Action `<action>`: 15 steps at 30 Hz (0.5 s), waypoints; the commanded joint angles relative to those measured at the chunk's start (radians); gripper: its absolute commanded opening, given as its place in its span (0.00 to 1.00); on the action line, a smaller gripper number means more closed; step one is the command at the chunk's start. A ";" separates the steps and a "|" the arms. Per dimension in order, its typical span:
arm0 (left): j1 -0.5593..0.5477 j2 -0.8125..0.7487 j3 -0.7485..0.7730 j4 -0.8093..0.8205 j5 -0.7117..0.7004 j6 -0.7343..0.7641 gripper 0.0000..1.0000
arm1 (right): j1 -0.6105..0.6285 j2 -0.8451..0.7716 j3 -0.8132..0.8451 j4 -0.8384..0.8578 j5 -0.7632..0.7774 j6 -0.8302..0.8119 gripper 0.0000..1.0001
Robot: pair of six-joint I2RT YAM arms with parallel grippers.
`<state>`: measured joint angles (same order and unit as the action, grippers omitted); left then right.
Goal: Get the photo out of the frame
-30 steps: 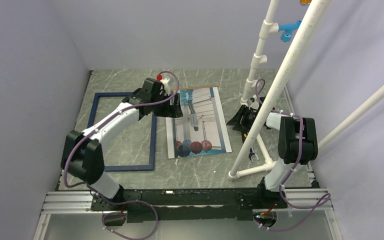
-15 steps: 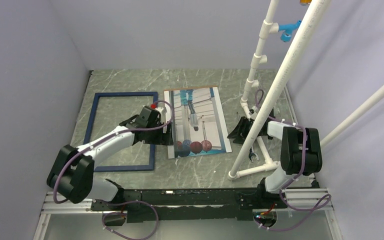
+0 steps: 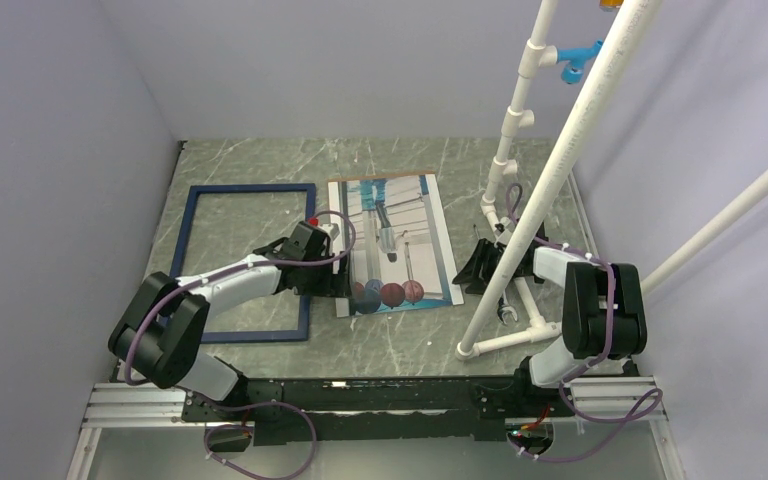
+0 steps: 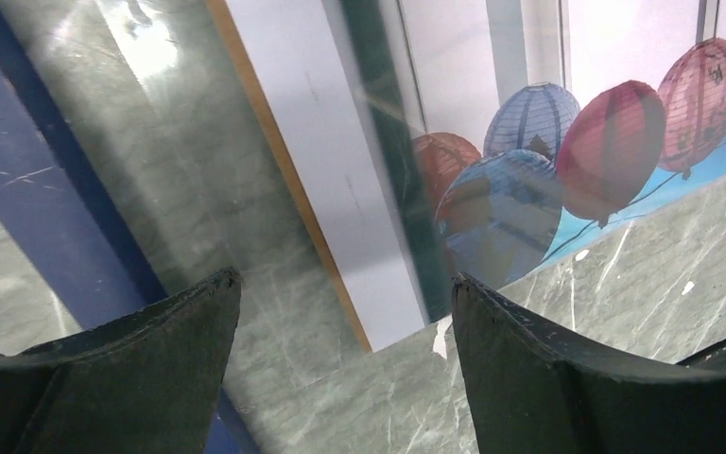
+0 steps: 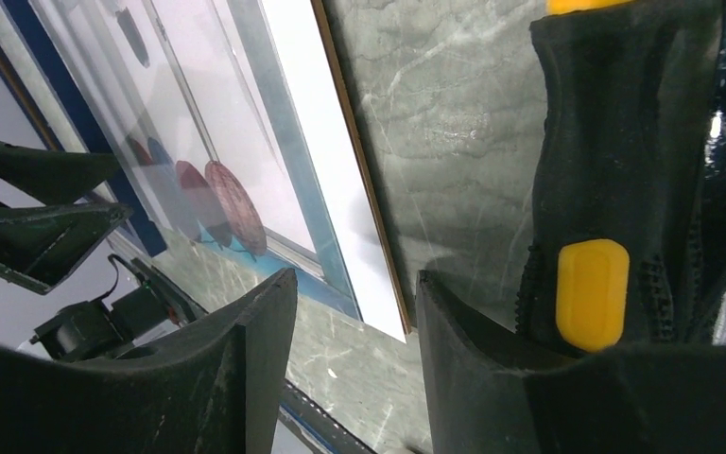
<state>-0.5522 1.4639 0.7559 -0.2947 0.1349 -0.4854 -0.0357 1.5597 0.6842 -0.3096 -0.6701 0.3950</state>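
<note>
Photo (image 3: 400,230): lies flat and picture-up on the grey marbled table (image 3: 390,350). It is out of the frame, with its long axis running 12 to 6.
Frame (image 3: 243,188): navy and empty, at the photo's 9 o'clock. In the left wrist view a strip of bare table separates the two.
Left pincer (image 4: 345,279): fingers spread and holding nothing, low over the photo's near-left corner.
Right pincer (image 5: 357,279): fingers slightly apart and holding nothing. It sits off the photo's 3 o'clock edge, beside a black tool with a yellow inlay (image 5: 591,293).
Key relation: from the left pincer I read the body of the photo at 1 o'clock. The left arm is the nearer one.
Judgement: removal looks complete. If I regrip, I would use the left arm at that corner and avoid nudging the sheet towards 9 o'clock.
</note>
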 commanded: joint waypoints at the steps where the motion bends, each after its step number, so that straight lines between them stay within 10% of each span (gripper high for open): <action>1: -0.023 0.009 -0.003 0.050 -0.012 -0.024 0.84 | 0.003 -0.016 0.001 -0.017 0.017 -0.025 0.50; 15: -0.024 0.026 -0.007 0.031 -0.038 -0.022 0.81 | 0.001 -0.006 -0.027 0.025 -0.088 -0.003 0.47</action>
<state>-0.5728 1.4811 0.7555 -0.2813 0.1204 -0.4957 -0.0357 1.5646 0.6643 -0.3069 -0.7120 0.3851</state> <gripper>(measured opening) 0.819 0.478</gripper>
